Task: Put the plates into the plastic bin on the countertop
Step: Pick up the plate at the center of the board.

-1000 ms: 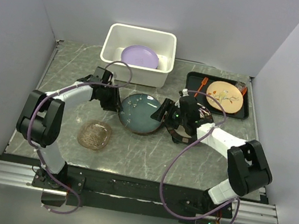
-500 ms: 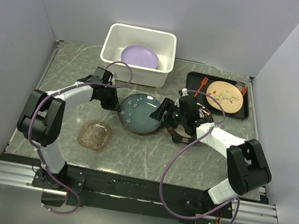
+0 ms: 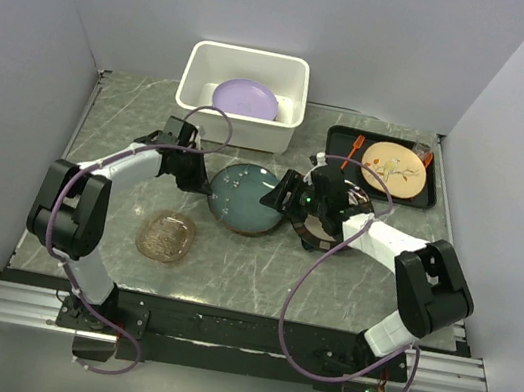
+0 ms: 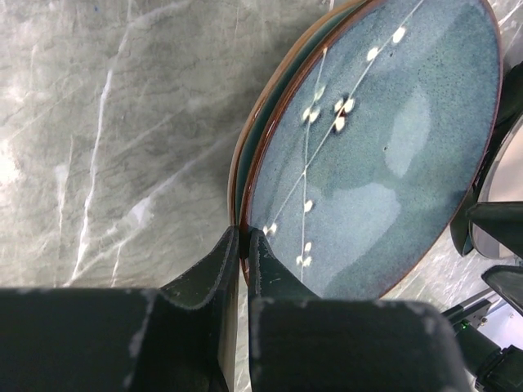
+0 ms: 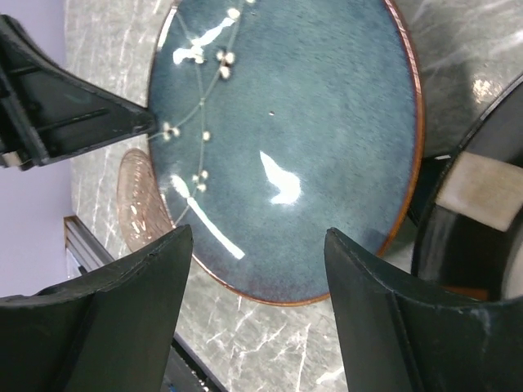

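Pinches the left rim of the dark teal plate point(image 3: 244, 199) with the left jaws, closed to a thin slit, the brown edge caught between the fingers point(image 4: 214, 269). Holds nothing else there.

Spreads the right jaws wide above the same plate's right side, one finger point(image 5: 122, 318) to each side of the glazed face in the wrist view. Grips nothing, and touches nothing as far as can be seen.

Lying at the middle of the grey marbled surface point(image 3: 259, 269), that plate: face up, white twig pattern showing, in front of the white bin point(image 3: 236, 132) and outside it. Cannot tell from the left wrist view whether the pinched edge is lifted or flat; seems to show a second rim line just beneath it.

Inside the bin, flat on its floor: a lavender plate point(image 3: 246, 99).

Just right of the teal plate, under the right arm and mostly hidden: a dark-rimmed cream plate point(image 5: 478, 200).

Toward the front left, apart from the others: an amber glass plate point(image 3: 167, 236).

At the back right: a black tray point(image 3: 336, 148) carrying a tan plate point(image 3: 394, 169).
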Available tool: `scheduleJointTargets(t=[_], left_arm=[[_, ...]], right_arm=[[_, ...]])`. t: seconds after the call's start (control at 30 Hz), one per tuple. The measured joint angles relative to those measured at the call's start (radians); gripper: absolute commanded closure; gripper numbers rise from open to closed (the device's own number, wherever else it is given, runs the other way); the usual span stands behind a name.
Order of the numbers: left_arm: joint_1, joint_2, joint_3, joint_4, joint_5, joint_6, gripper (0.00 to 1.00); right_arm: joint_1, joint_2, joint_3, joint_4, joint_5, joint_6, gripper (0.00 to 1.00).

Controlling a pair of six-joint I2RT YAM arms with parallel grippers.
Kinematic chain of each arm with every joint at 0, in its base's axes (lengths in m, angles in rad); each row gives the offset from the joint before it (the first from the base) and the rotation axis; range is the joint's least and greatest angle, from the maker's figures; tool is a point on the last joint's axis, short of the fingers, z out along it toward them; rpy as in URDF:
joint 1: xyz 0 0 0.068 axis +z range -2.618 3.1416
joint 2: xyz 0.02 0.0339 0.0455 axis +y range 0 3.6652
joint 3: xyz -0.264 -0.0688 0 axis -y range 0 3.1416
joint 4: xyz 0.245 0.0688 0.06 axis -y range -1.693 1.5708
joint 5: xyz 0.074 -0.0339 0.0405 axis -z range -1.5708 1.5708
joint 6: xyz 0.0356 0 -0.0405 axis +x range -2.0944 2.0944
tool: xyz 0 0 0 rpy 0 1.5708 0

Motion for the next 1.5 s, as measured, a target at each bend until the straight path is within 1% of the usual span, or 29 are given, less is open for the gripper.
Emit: scheduleJointTargets(t=[0.47, 0.67, 0.8, 0.9, 1.0, 1.03, 1.07, 1.1, 1.17, 1.2, 1.3, 1.43, 1.5], left_arm=[[0.002, -0.074, 0.0, -0.06, -0.025, 0.0, 0.99], [0.002, -0.133, -0.034, -0.077, -0.046, 0.0, 0.99], [0.002, -0.135, -0.058, -0.077, -0.055, -0.001, 0.99], [0.002, -0.135, -0.075, -0.074, -0.059, -0.004, 0.96], [0.002, -0.133, -0.082, -0.073, -0.059, -0.007, 0.89], [0.002, -0.132, -0.083, -0.072, -0.058, -0.008, 0.82], [0.002, -0.132, -0.083, -0.071, -0.058, -0.008, 0.77], [0.002, -0.131, -0.083, -0.071, -0.059, -0.008, 0.68], [0.002, -0.129, -0.084, -0.07, -0.059, -0.011, 0.59], [0.002, -0.127, -0.085, -0.07, -0.058, -0.01, 0.5], [0.002, -0.118, -0.093, -0.063, -0.057, -0.01, 0.47], [0.002, -0.118, -0.127, -0.039, -0.052, -0.023, 0.48], [0.002, -0.118, -0.144, -0.02, -0.046, -0.031, 0.5]], right_arm=[[0.0, 0.005, 0.001, -0.005, -0.003, 0.0, 0.27], [0.005, 0.062, 0.019, -0.004, -0.015, 0.0, 0.28], [0.013, 0.093, 0.036, -0.001, -0.02, 0.0, 0.31], [0.019, 0.108, 0.048, 0.004, -0.021, -0.001, 0.34], [0.023, 0.119, 0.053, 0.011, -0.023, -0.001, 0.34], [0.023, 0.122, 0.054, 0.013, -0.024, -0.001, 0.35], [0.024, 0.126, 0.056, 0.014, -0.027, -0.001, 0.35], [0.026, 0.13, 0.059, 0.016, -0.027, -0.002, 0.35], [0.029, 0.135, 0.063, 0.017, -0.03, -0.003, 0.35], [0.031, 0.14, 0.068, 0.017, -0.031, -0.003, 0.35], [0.034, 0.156, 0.082, 0.018, -0.033, -0.004, 0.35], [0.037, 0.166, 0.085, 0.023, -0.039, -0.004, 0.35], [0.037, 0.166, 0.085, 0.026, -0.04, -0.004, 0.35]])
